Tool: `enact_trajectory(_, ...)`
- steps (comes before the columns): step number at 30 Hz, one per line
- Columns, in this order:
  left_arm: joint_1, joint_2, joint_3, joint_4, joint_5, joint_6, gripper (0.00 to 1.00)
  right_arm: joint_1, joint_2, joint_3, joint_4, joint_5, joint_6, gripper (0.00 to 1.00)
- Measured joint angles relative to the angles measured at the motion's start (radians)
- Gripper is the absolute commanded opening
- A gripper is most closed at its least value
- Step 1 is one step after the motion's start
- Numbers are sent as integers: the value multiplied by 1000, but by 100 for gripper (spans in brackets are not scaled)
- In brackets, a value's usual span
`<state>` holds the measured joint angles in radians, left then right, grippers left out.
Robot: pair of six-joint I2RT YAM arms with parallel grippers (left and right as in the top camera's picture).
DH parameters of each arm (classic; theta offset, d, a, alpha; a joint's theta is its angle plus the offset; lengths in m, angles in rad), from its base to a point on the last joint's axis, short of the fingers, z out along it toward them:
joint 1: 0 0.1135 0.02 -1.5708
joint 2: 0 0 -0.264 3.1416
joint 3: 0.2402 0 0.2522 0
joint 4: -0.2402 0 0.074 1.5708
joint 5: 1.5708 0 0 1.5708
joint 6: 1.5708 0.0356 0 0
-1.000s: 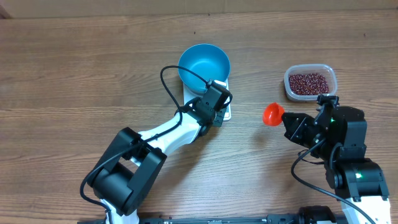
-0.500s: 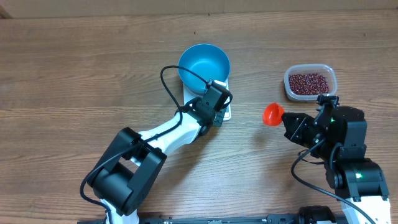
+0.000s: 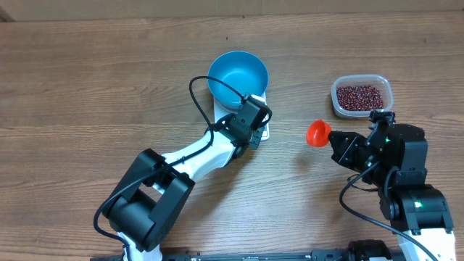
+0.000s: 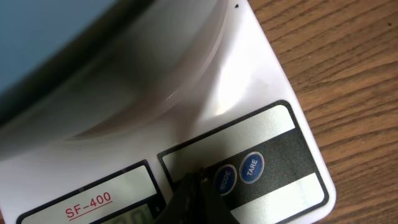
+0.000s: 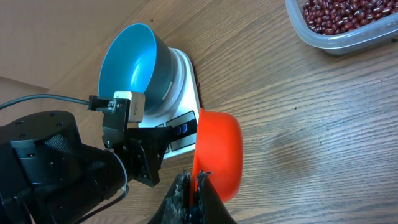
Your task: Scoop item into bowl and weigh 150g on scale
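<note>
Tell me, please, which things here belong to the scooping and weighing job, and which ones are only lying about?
Belong to the job: beans in the clear tub; red scoop, gripped by the right gripper; blue bowl on the white scale; left gripper, shut, at the scale's buttons.
Just lying about: nothing.

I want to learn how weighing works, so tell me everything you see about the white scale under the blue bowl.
The small flat white plastic scale lies level on the wooden table. Its front edge has a grey-and-black panel with round blue MODE and TARE buttons, beside a display window marked SF-400 in red. The round blue plastic bowl sits on it. The shut left gripper points at the panel beside MODE; whether it presses is unclear.
</note>
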<state>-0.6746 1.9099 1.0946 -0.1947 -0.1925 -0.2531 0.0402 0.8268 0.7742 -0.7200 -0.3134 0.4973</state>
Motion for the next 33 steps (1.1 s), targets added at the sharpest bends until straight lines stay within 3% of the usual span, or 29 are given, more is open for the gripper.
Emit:
enact_trajectory(7, 0, 0, 7, -22, 0, 2, 4, 0, 0, 0, 0, 0, 0, 4)
enact_trajectory(14, -7, -39, 14, -166, 5, 3, 4, 0, 0, 0, 2, -1, 0, 4)
enact_trajectory(21, -19, -192, 9, -330, 5, 3, 5, 0, 0, 0, 1, 0, 0, 4)
enact_trajectory(22, -21, -220, 9, -350, 5, 3, 11, 0, 0, 0, 1, 0, 0, 4)
enact_trajectory(23, -23, -243, 9, -368, 5, 3, 42, 0, 0, 0, 1, 0, 0, 4)
enact_trajectory(24, -24, -280, 9, -396, 5, 6, 99, 0, 0, 0, 1, 0, 0, 4)
enact_trajectory(33, -23, -537, 9, -547, 5, 14, 100, 0, 0, 0, 1, 0, 0, 4)
